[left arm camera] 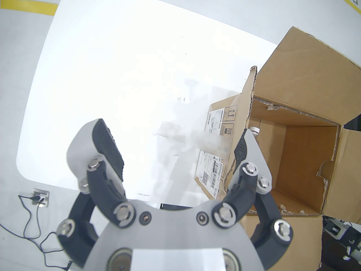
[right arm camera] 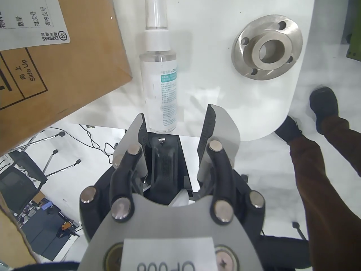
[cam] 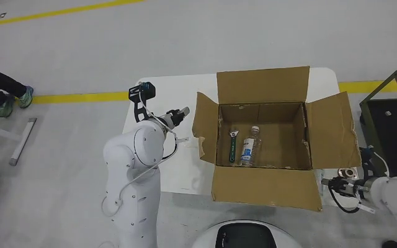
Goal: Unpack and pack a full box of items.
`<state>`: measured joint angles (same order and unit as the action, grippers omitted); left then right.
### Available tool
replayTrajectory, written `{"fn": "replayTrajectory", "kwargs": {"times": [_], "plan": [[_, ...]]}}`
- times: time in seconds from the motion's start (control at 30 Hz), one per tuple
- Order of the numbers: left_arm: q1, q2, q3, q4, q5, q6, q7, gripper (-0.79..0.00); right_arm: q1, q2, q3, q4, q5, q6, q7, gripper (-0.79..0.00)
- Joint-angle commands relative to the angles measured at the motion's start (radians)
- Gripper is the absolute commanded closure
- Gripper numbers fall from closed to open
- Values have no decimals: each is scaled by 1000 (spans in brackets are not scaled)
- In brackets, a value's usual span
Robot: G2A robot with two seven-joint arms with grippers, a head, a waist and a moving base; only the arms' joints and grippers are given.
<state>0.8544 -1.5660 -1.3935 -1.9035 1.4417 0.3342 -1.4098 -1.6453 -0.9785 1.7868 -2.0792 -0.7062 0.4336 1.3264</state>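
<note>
Two items in the box, top view: a wrench point(cam: 232, 146) with a green handle and a clear bottle point(cam: 249, 146) lie side by side on the floor of the cardboard box point(cam: 267, 186), nearer its left wall than its right.
Box, top view: it stands on the white table point(cam: 180, 167) with all four flaps folded outward, taking up the table's right part.
Left arm, top view: the left gripper point(cam: 181, 113) hangs over the table just beside the box's left flap, apart from it.
Right arm, top view: it sits off the box's near right corner, past the right flap.
Left gripper, left wrist view: its two fingers point(left arm camera: 108, 145) stand wide apart with nothing between them, and bare table lies beneath.
Box, left wrist view: its labelled outer wall faces the tool, and a white bottle cap shows inside past the torn wall edge.
Right gripper, right wrist view: the right gripper point(right arm camera: 176, 115) has its fingers spread and grips nothing.
Spray bottle, right wrist view: a spray bottle point(right arm camera: 160, 80) lies flat on the table, base just ahead of the fingertips, nozzle end pointing away.
Flange, right wrist view: a metal flange point(right arm camera: 267, 47) with bolt holes lies flat near the table's rounded corner, apart from the spray bottle.
Box, right wrist view: its labelled outer wall stands just beside the spray bottle.
</note>
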Motion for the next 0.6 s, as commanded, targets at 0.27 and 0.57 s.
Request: {"fn": "replayTrajectory", "kwargs": {"times": [0.27,0.57], "plan": [[0,0,0,0,0,0,0,-785,70,2,-88,61,-35,7,-14,-502],[0,0,0,0,0,0,0,-785,100,0,-138,102,-41,11,-36,-456]]}}
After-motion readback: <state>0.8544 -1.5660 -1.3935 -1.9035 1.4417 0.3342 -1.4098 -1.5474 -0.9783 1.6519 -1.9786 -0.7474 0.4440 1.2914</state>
